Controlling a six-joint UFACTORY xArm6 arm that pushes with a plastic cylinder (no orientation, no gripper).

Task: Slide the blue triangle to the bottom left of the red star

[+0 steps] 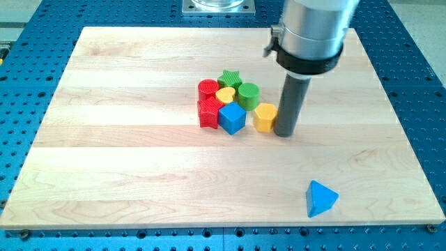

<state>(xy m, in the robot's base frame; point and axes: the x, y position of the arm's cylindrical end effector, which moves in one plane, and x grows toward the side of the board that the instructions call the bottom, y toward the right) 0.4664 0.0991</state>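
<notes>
Camera view: my tip (pixel 284 133) is bare, holding nothing, just right of the yellow hexagon block (pixel 265 117). From my tip, the blue triangle (pixel 320 199) lies well apart toward the view's bottom right. The red star (pixel 208 113) sits left of my tip, so the push must run leftward.
</notes>
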